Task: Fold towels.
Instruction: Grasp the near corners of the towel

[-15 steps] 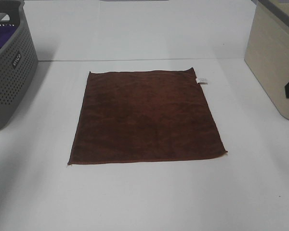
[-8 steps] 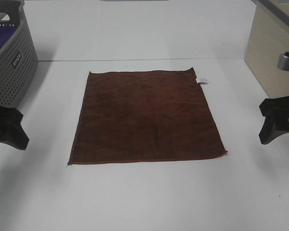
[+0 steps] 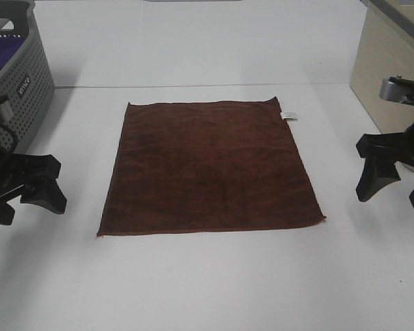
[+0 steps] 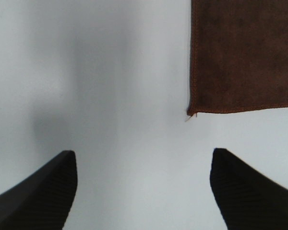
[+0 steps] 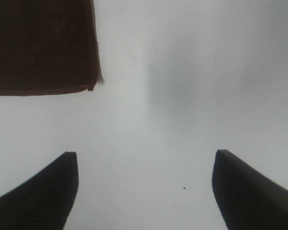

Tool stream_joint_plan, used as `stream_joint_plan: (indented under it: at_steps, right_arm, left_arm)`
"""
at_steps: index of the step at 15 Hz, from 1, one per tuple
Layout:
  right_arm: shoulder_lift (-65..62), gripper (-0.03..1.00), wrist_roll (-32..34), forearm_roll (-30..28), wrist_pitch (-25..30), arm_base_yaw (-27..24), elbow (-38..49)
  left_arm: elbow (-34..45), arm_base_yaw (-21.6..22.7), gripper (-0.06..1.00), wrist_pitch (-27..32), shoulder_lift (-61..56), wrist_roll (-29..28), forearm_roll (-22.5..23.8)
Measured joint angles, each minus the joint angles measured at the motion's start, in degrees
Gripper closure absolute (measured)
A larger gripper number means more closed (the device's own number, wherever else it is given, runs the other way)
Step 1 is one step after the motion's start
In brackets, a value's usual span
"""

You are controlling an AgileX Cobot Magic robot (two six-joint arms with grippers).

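Note:
A dark reddish-brown square towel (image 3: pixel 210 165) lies flat on the white table, with a small white tag (image 3: pixel 288 115) at its far right corner. My left gripper (image 3: pixel 29 196) is open and empty, to the left of the towel's near left corner (image 4: pixel 192 111). My right gripper (image 3: pixel 393 185) is open and empty, to the right of the towel's right edge. The towel's near right corner (image 5: pixel 90 87) shows in the right wrist view. The left gripper (image 4: pixel 143 191) and right gripper (image 5: pixel 145 191) both show wide-spread fingers over bare table.
A grey perforated basket (image 3: pixel 17 96) holding purple fabric (image 3: pixel 1 55) stands at the far left. A beige bin (image 3: pixel 393 89) stands at the far right, just behind my right gripper. The white table (image 3: pixel 207 283) extends in front of the towel.
Both arms have come into view from the sides and moved inward toward the towel. The towel has not moved.

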Motion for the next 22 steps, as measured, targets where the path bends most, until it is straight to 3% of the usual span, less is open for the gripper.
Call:
stream_joint_plan:
  at_steps: [2, 5, 6, 7, 11, 14, 22]
  right_arm:
    - [2.5, 0.22, -4.4, 5.8, 0.2, -2.9, -0.4]
    - [7.6, 0.22, -19.9, 23.0, 2.2, -9.1, -0.4]
    - [8.9, 0.22, -22.6, 25.0, 2.5, -9.7, -0.5]
    - [10.4, 0.22, -23.7, 25.8, 2.6, -9.7, -0.5]
    - [13.5, 0.22, -24.9, 27.2, 2.9, -9.7, -0.5]
    - [13.5, 0.22, -26.6, 28.5, 2.9, -9.7, -0.5]
    - [18.5, 0.24, -29.0, 32.1, 0.2, -9.7, -0.6]
  left_arm:
    - [0.0, 0.0, 0.23, -0.1, 1.9, 1.3, -1.8]
    - [-0.1, 0.0, 0.23, -0.2, 6.2, 6.0, -7.2]
    - [-0.1, 0.1, 0.23, -0.3, 7.2, 8.9, -9.6]
    - [-0.1, 0.7, 0.23, -0.2, 8.1, 12.3, -13.5]
    - [-0.2, 8.6, 0.23, 4.6, 12.3, 33.4, -35.8]
    - [-0.2, 9.3, 0.23, 8.0, 16.3, 44.3, -48.2]
    - [-0.3, 9.3, 0.23, 11.9, 22.3, 49.3, -55.4]
